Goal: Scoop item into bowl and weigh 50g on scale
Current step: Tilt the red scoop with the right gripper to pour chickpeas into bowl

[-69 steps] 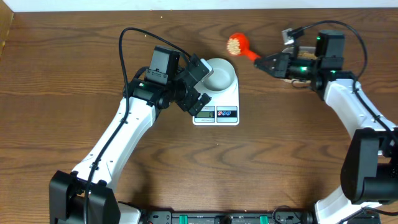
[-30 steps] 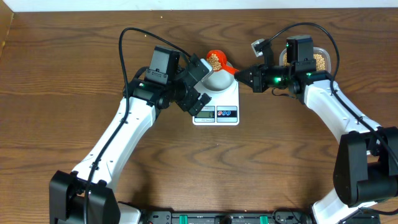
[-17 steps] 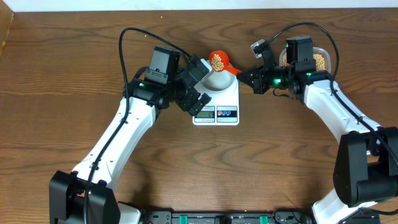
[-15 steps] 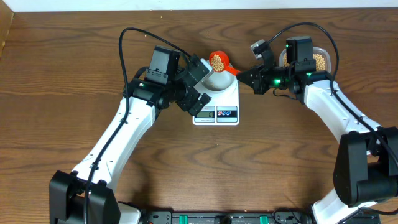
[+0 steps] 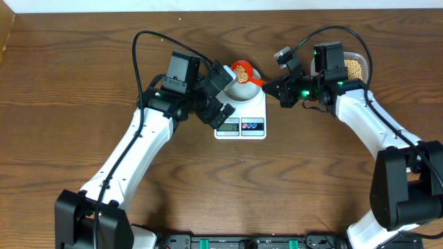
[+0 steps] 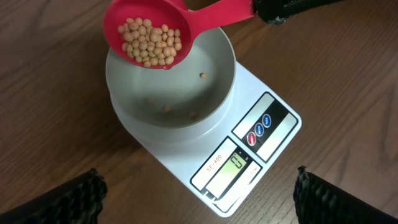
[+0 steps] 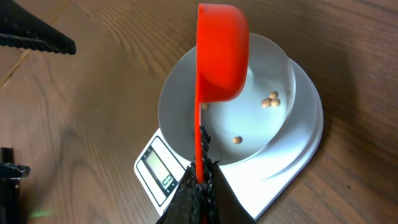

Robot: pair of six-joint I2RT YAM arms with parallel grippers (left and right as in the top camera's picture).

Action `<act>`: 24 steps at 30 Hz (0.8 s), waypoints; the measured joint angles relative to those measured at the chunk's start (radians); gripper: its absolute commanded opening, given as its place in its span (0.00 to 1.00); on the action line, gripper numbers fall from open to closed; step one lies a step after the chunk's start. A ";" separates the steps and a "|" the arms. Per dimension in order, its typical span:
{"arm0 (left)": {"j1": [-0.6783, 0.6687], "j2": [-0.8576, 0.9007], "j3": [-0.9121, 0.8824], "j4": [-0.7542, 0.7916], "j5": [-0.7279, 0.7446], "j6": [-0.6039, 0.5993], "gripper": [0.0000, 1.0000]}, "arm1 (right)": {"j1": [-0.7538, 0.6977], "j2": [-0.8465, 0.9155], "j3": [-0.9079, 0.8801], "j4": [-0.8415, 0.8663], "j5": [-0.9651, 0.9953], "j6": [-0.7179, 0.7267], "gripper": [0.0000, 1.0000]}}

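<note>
1. Counting two arms over one wooden table (image 5: 69, 138), one gripper apiece.
2. Finding one scale (image 5: 241, 123) between them, flat and white, with one grey display and three round buttons, one red, two blue.
3. Seeing one bowl (image 6: 186, 124) seated upright on the scale's platform, pale and round.
4. Noting one red scoop (image 6: 124, 18) raised over the bowl's rim, rolled to one side in the right wrist view; cannot tell whether touching the rim.
5. Placing the beans (image 6: 152, 42) in three spots:
   - one heap in the scoop, a few dozen, too bunched for an exact count;
   - four loose grains on the bowl's floor in the left wrist view;
   - more in the one clear tub (image 5: 355, 67) beside the right arm, well apart from the scale.
6. Reading the right gripper (image 7: 200, 177) as clenched on the scoop's thin red handle, jaws pinched together around it.
7. Reading the left gripper (image 5: 228, 95) as released, its two fingers spread wide above the scale and bowl, one to each side, grasping nothing.
</note>
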 measured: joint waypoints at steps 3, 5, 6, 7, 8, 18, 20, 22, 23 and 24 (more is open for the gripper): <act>0.000 0.000 0.000 0.000 0.000 0.000 0.98 | 0.000 0.000 0.000 -0.004 0.003 -0.022 0.01; 0.000 0.000 0.000 0.000 0.000 0.000 0.98 | 0.000 0.000 0.000 -0.004 0.005 -0.038 0.01; 0.000 0.000 0.000 0.000 0.000 0.000 0.98 | 0.000 0.000 0.000 -0.004 0.006 -0.045 0.01; 0.000 0.000 0.000 0.000 0.000 0.000 0.98 | 0.000 0.000 0.000 -0.004 0.007 -0.052 0.01; 0.000 0.000 0.000 0.000 0.000 0.000 0.98 | 0.000 0.000 0.000 -0.004 0.007 -0.058 0.01; 0.000 0.000 0.000 0.000 0.000 0.001 0.98 | 0.000 0.000 0.000 -0.004 0.026 -0.124 0.01; 0.000 0.000 0.000 0.000 0.000 0.001 0.98 | 0.000 0.000 0.000 -0.004 0.031 -0.135 0.01; 0.000 0.000 0.000 0.000 0.000 0.001 0.98 | 0.000 0.000 0.000 -0.004 0.038 -0.147 0.01; 0.000 0.000 0.000 0.000 0.000 0.000 0.98 | 0.000 0.000 0.000 -0.004 0.042 -0.154 0.01; 0.000 0.000 0.000 0.000 0.000 0.000 0.98 | 0.000 0.000 0.000 -0.004 0.045 -0.159 0.01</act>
